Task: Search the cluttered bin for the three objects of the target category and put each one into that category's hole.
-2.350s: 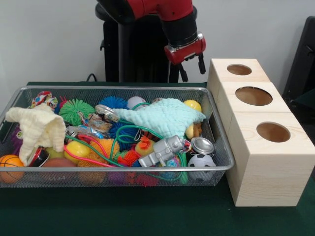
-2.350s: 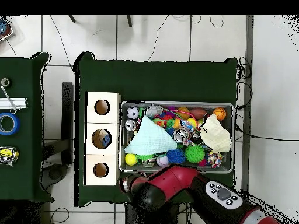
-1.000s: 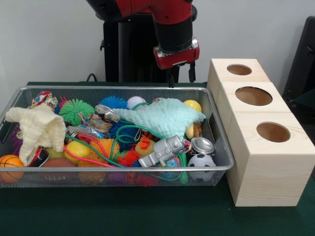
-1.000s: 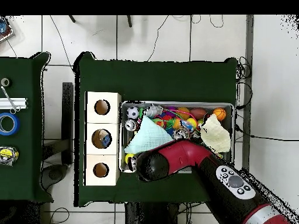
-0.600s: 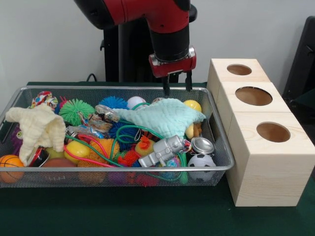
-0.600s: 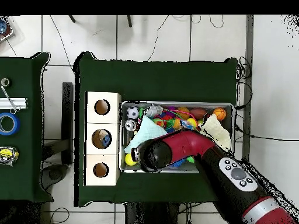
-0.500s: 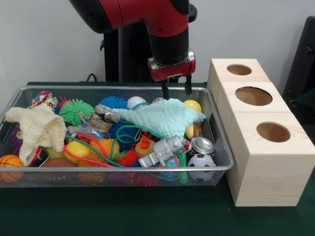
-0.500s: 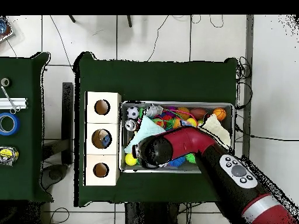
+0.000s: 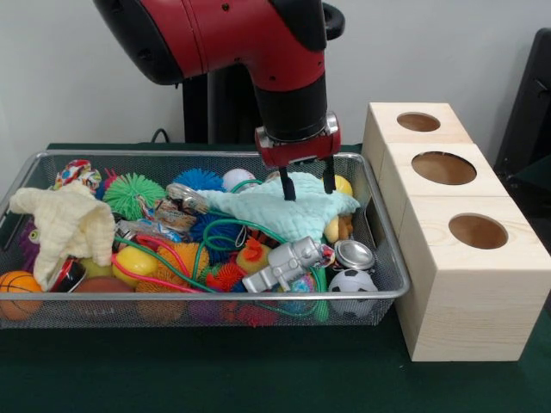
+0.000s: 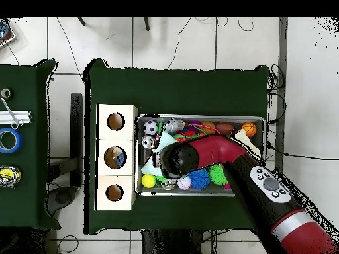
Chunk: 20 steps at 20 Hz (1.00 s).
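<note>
Front view — gripper point(image 9: 308, 185): fingers spread apart with nothing between them, tips just above the mint-green cloth point(image 9: 288, 209).
Front view — mint-green cloth: spread over the toys in the right half of the wire bin point(image 9: 389, 258).
Front view — bin contents: cream cloth point(image 9: 65, 225) at the left end, green spiky ball point(image 9: 132, 194) behind it, silver toy figure point(image 9: 286, 263) near the front wall, small soccer ball point(image 9: 351, 281) and metal can point(image 9: 354, 254) in the front right corner, orange ball point(image 9: 17, 288) in the front left corner.
Front view — wooden box point(image 9: 461, 258): just right of the bin, three round holes on top.
Overhead view — arm point(image 10: 218, 159): lies across the bin, hiding most of the mint-green cloth point(image 10: 165, 140).
Overhead view — wooden box point(image 10: 116, 141): touching the bin's left wall; a blue item shows inside the middle hole point(image 10: 116, 157).
Overhead view — side table: tape roll point(image 10: 9, 140) on the far left.
</note>
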Available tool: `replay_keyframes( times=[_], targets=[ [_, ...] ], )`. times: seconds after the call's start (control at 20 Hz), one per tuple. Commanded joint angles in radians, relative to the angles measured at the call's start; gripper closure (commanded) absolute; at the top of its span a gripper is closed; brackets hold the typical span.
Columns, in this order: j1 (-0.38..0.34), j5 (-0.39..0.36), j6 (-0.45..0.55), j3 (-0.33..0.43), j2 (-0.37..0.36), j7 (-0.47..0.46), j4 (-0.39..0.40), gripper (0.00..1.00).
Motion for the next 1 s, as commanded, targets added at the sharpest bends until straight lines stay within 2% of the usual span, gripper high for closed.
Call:
replay_keyframes(
  times=[0.05, 0.3, 0.55, 1.0],
  targets=[
    [0.019, -0.094, 0.081, -0.027, 0.057, -0.24, -0.135, 0.0],
    [0.016, -0.134, 0.053, -0.05, 0.036, -0.211, -0.08, 0.0],
    [0.019, -0.159, 0.074, -0.053, 0.023, -0.234, -0.054, 0.0],
    [0.007, -0.223, -0.005, -0.067, 0.009, -0.196, 0.039, 0.0]
  ],
)
